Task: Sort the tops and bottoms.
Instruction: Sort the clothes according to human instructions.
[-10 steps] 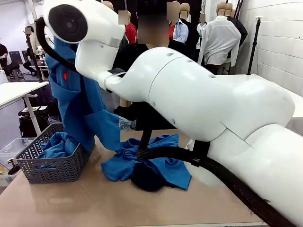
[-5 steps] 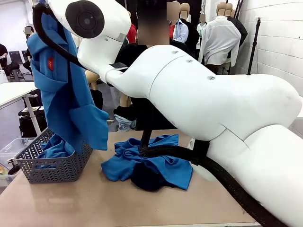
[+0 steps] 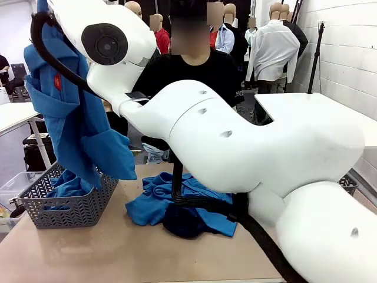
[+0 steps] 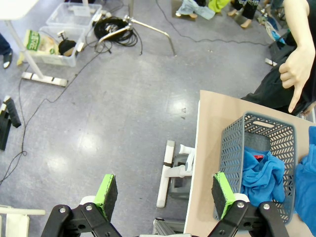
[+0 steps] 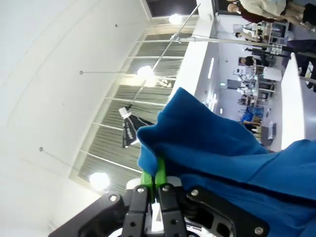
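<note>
Honestly, with my right end effector [image 5: 150, 178] pinching a blue shirt [image 3: 76, 132] high above the basket [image 3: 65, 211], I worry its lower flap, hanging out past the basket's rim, will spill onto the counter [image 3: 118, 253] if released here.

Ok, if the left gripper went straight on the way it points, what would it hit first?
Probably the grey floor beside the table; the open left gripper points past the basket, though depth is unclear.
</note>
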Robot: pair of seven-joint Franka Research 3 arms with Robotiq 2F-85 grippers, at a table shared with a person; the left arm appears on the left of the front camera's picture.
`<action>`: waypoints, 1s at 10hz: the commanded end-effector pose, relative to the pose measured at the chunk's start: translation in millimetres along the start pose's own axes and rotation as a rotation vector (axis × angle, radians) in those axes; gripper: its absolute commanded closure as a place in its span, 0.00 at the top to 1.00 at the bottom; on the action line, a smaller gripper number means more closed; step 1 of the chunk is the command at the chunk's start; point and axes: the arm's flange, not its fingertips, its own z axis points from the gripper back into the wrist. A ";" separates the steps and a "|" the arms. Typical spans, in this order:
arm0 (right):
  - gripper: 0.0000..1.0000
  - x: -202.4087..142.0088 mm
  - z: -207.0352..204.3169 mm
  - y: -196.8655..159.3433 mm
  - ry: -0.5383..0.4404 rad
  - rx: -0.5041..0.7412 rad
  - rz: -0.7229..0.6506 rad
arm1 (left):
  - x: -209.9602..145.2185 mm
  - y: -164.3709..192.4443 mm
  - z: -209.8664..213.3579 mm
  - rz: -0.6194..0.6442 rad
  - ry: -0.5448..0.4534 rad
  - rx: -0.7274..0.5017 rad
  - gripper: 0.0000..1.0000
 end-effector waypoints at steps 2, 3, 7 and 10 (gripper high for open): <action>0.00 -81.9 -246.6 -29.4 -0.048 0.189 -0.153 | -2.6 1.9 1.4 -0.019 -0.004 0.010 1.00; 0.00 -87.0 -253.2 -33.3 -0.027 0.184 -0.163 | -2.6 1.9 1.4 -0.019 -0.004 0.010 1.00; 0.00 -71.3 -262.6 -100.8 -0.059 -0.014 -0.144 | -2.6 1.9 1.4 -0.019 -0.004 0.010 1.00; 0.00 -3.3 4.4 -31.9 -0.039 0.039 -0.085 | -2.6 1.9 1.4 -0.019 -0.004 0.010 1.00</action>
